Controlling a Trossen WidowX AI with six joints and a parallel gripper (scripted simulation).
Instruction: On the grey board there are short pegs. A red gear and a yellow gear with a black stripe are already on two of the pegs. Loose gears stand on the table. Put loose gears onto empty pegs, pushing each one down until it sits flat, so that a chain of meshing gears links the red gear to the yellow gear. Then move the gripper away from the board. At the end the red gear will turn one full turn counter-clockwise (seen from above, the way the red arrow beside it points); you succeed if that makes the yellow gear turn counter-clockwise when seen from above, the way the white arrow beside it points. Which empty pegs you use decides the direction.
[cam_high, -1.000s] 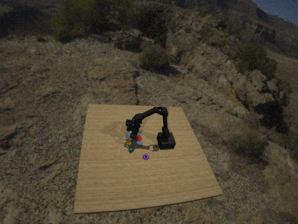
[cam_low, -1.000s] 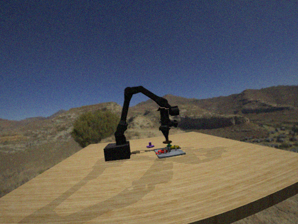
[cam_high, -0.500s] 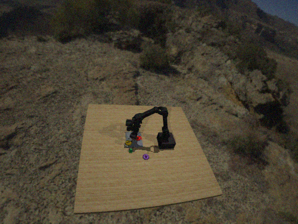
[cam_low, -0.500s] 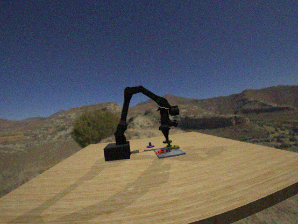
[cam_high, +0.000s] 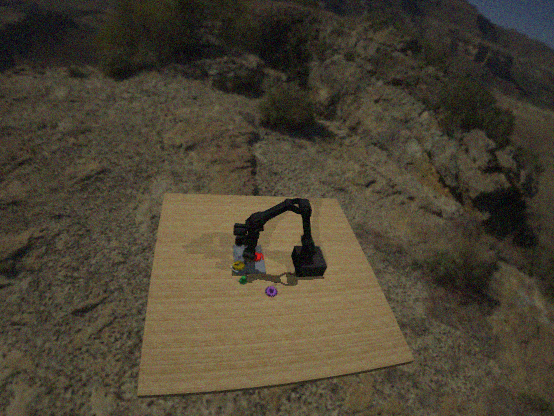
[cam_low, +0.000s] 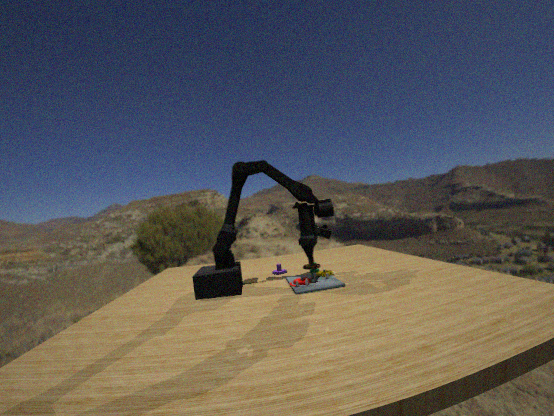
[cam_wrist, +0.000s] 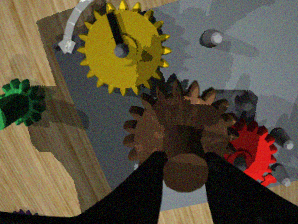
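Note:
My gripper (cam_high: 249, 257) (cam_low: 311, 263) (cam_wrist: 183, 160) is shut on the knob of the brown gear (cam_low: 310, 267) (cam_wrist: 146, 134). It holds the gear above the grey board (cam_low: 326, 286) (cam_wrist: 187, 15). In the wrist view the brown gear lies between the yellow gear (cam_high: 238, 266) (cam_low: 329, 272) (cam_wrist: 97, 60) and the red gear (cam_high: 259, 257) (cam_low: 300, 282) (cam_wrist: 258, 150), overlapping the red one's edge. Bare pegs show at the top (cam_wrist: 216, 38) and lower right (cam_wrist: 289, 145). The brown gear hides the board under it.
A loose green gear (cam_high: 243, 280) (cam_wrist: 33, 104) stands on the table just off the board, near the yellow gear. A purple gear (cam_high: 271, 291) (cam_low: 279, 271) stands farther off. The white arrow (cam_wrist: 70, 30) curves beside the yellow gear. The arm's shadow crosses the board.

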